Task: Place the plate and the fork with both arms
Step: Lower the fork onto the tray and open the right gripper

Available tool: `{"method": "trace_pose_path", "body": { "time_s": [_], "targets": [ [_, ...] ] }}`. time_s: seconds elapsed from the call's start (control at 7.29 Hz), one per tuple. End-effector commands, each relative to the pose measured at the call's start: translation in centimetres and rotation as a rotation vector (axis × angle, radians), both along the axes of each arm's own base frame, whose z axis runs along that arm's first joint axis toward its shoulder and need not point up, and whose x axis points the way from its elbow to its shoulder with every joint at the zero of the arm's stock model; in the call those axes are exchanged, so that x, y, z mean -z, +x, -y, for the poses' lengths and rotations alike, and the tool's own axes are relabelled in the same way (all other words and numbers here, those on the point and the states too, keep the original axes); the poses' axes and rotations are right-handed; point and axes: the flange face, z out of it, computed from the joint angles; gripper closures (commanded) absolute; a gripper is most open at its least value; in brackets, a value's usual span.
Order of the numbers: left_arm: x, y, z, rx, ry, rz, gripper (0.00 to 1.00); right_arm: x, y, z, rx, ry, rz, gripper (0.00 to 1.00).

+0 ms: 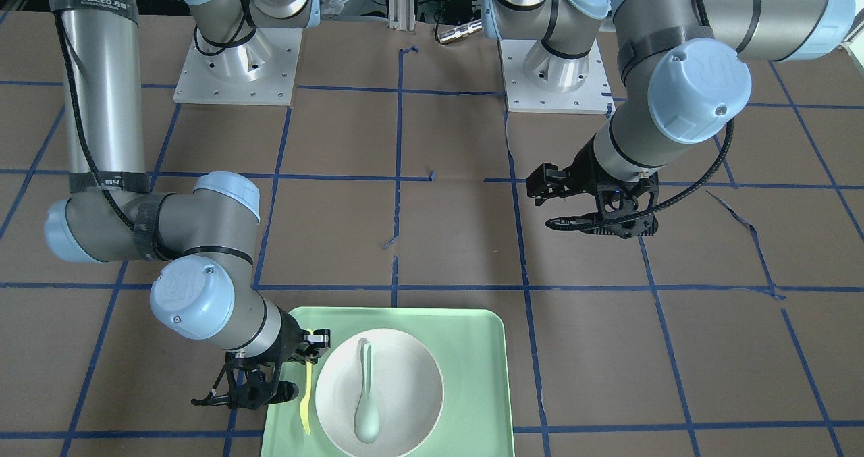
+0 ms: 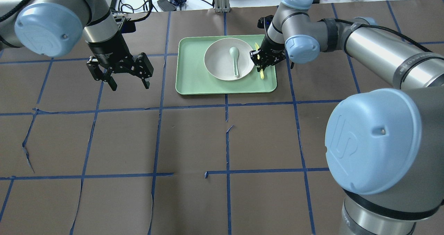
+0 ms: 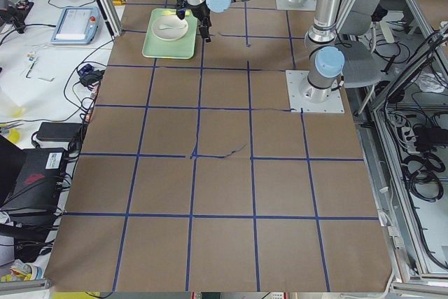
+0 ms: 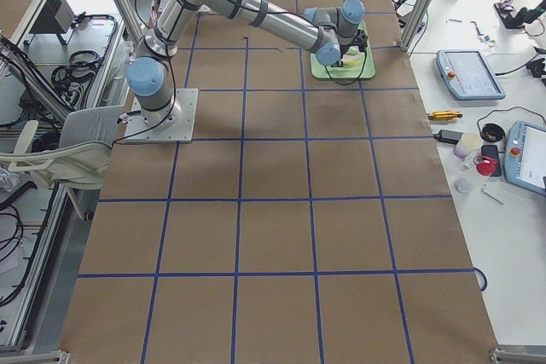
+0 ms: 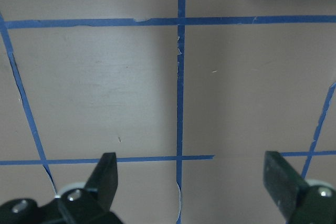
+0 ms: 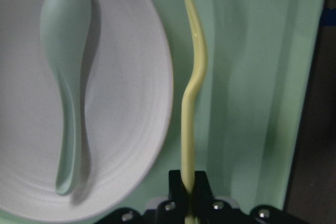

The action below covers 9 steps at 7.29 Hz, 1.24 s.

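Right gripper (image 6: 189, 183) pinched tight on the fork (image 6: 192, 82), over the tray (image 2: 194, 77); plate (image 2: 216, 63) just beside it. Left gripper (image 2: 130, 86) wide open, empty, beside the tray.

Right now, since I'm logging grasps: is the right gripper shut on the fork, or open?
Shut on the fork: the right wrist view shows the right gripper pinching its handle end.
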Motion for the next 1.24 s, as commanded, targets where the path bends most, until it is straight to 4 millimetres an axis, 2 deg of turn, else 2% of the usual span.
{"method": "trace_pose_path", "body": {
  "time_s": [0.0,0.14,0.27,0.41,0.55,0.69,0.82,0.96,1.1],
  "targets": [
    [0.1,-0.1,-0.1,0.000,0.001,0.000,0.00,-0.1,-0.5,0.1,0.025,0.000,-0.016,0.32],
    [0.2,-0.1,0.0,0.000,0.002,0.000,0.00,-0.3,-0.5,0.1,0.028,-0.002,-0.014,0.09],
    [0.1,-0.1,0.0,-0.001,-0.001,0.002,0.00,-1.4,-0.6,0.2,0.030,-0.019,-0.023,0.00],
    [0.0,-0.5,0.1,0.001,-0.005,0.004,0.00,-4.4,-1.3,-0.3,0.033,-0.056,-0.091,0.00],
    [-0.7,-0.5,0.5,0.015,-0.028,0.003,0.00,-7.9,-2.1,-1.8,0.031,-0.058,-0.166,0.00],
    [-0.9,-0.4,2.1,0.016,-0.130,0.015,0.00,-11.5,-2.8,-4.0,0.016,-0.034,-0.222,0.00],
    [-2.9,-0.4,2.5,0.013,-0.222,0.010,0.00,-15.0,-3.1,-5.9,0.014,-0.017,-0.245,0.00],
    [-4.3,-0.5,2.8,0.015,-0.255,0.010,0.00,-17.4,-3.3,-8.1,0.007,0.036,-0.250,0.00],
    [-5.8,-0.3,3.6,0.014,-0.296,0.019,0.00,-18.8,-3.0,-8.8,0.007,0.026,-0.237,0.00]
  ]
}}
